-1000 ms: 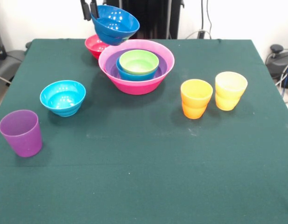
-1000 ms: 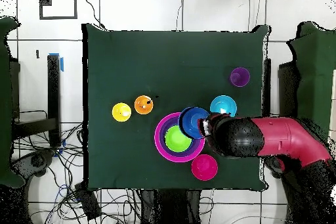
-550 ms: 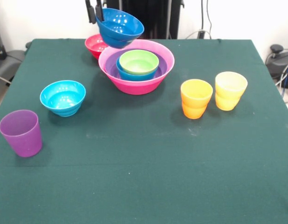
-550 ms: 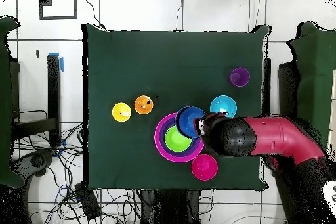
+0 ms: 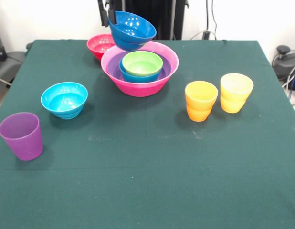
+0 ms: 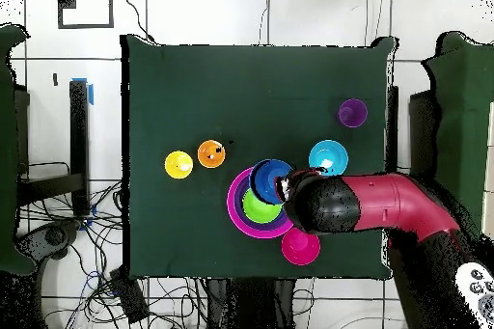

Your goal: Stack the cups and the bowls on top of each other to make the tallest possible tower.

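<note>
Front view counts seven bowls and three cups on the green-clothed table [image 5: 152,181]. Four bowls make the tower: the hot-pink bowl [image 5: 159,83] at the base, a purple bowl [image 5: 114,64] showing only as a rim inside it, a mid-blue bowl [image 5: 133,75] in that, and the lime green bowl [image 5: 142,63] on top. The tower stands near the table's far edge, slightly left of its middle in this view.

A fifth, the dark blue bowl [image 5: 131,31], hangs tilted in the air above the tower's far left rim, pinched at its rim by the gripper [image 5: 108,18], whose black fingers close on the bowl's wall. The red-pink bowl [image 5: 98,46] sits on the cloth just behind and left of the tower, partly hidden by the lifted bowl. The cyan bowl [image 5: 64,99] stands alone toward the left edge, well apart from the tower.

Of the cups, the purple cup [image 5: 22,135] stands near the left edge, in front of the cyan bowl; the orange cup [image 5: 201,100] and yellow cup [image 5: 236,92] stand just beside each other toward the right edge.

Overhead, the red and black arm [image 6: 386,209] reaches across the table's edge, covering part of the red-pink bowl and the tower's rim. Cables [image 6: 106,238] trail on the floor beside the table.
</note>
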`<state>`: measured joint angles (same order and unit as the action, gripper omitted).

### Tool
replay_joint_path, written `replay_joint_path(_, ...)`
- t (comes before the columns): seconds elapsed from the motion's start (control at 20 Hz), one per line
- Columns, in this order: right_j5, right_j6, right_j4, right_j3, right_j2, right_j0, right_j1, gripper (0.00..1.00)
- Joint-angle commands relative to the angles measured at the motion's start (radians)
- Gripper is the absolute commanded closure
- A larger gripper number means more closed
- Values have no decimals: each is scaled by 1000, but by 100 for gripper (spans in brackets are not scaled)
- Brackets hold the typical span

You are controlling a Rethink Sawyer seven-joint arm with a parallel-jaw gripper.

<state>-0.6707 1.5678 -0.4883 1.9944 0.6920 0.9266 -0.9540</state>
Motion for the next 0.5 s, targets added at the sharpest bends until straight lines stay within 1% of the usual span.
replay_joint_path(0.05, 88, 173, 20, 70, -75, -70, 38, 100)
replay_joint_path(0.5, 102, 162, 34, 66, -95, -90, 48, 100)
